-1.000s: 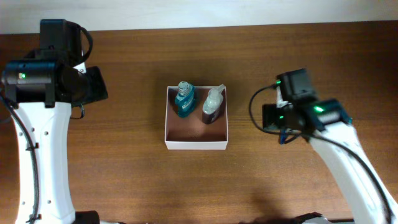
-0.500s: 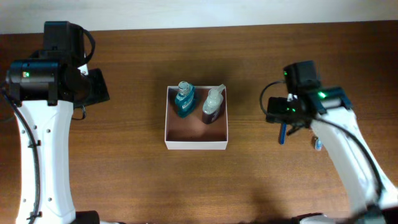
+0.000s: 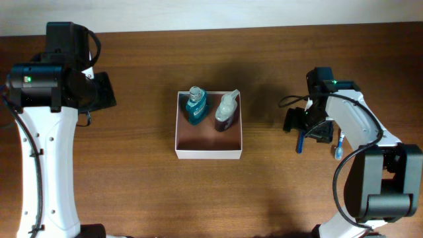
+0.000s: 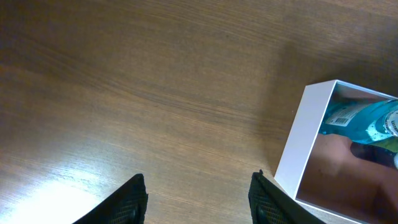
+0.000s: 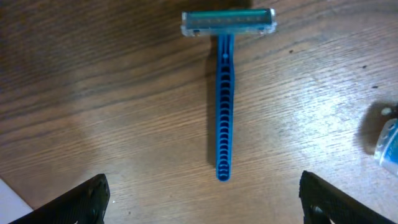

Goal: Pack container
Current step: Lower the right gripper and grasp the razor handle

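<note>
Entry, single moment, all three views.

Container [image 3: 209,154]: sits on the table [image 3: 145,192] about midway between the two arms, square to the table edge. From the left wrist camera I see its near white wall [image 4: 303,146] and one corner at the right of the view. The half nearer the robot shows bare pinkish-brown floor.

Contents: two bottles lie side by side in the far half. The teal bottle [image 3: 195,106] is on the left, and its label shows in the left wrist view [image 4: 360,119]. The dark bottle with a pale top [image 3: 225,112] is on the right, tilted toward the far right corner. Whether the two touch, I cannot tell.

Left gripper [image 4: 199,202]: fingers part open with nothing between them, only bare wood below. It is well apart from the container, off to its left.

Right gripper [image 5: 204,202]: fingers spread wide and holding nothing. It hangs over a blue razor [image 5: 224,106] that lies flat on the wood. The head points away from the fingers, and the handle end sits just ahead of the gap between them — no contact that I can see. Overhead, a bit of the razor [image 3: 299,142] shows beneath the gripper, to the right of the container and apart from it.

A pale blue item [image 3: 338,147] lies just right of the razor — too small to identify.
</note>
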`<action>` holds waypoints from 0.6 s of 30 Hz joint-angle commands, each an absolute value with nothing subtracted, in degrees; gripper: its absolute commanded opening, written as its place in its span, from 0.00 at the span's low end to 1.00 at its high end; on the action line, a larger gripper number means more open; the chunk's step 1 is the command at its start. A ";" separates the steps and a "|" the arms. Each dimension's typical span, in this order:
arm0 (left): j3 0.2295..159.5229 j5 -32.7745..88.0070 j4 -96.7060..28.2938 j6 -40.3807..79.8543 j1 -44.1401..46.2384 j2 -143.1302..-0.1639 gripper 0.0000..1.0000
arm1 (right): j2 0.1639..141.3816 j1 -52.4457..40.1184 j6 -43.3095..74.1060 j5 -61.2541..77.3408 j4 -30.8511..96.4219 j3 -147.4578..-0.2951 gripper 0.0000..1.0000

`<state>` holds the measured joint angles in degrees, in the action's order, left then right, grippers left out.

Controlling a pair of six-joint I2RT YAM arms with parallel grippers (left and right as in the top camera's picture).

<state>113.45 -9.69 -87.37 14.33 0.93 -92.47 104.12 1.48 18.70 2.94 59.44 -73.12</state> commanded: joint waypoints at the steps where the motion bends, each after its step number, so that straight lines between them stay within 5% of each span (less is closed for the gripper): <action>1: 113.21 -9.91 -87.24 13.37 0.69 -92.88 0.54 | 105.12 1.69 17.37 4.10 58.41 -72.73 0.91; 18: 113.21 -9.91 -87.68 13.37 0.69 -92.88 0.54 | 110.76 1.69 17.41 3.84 53.01 -70.61 0.90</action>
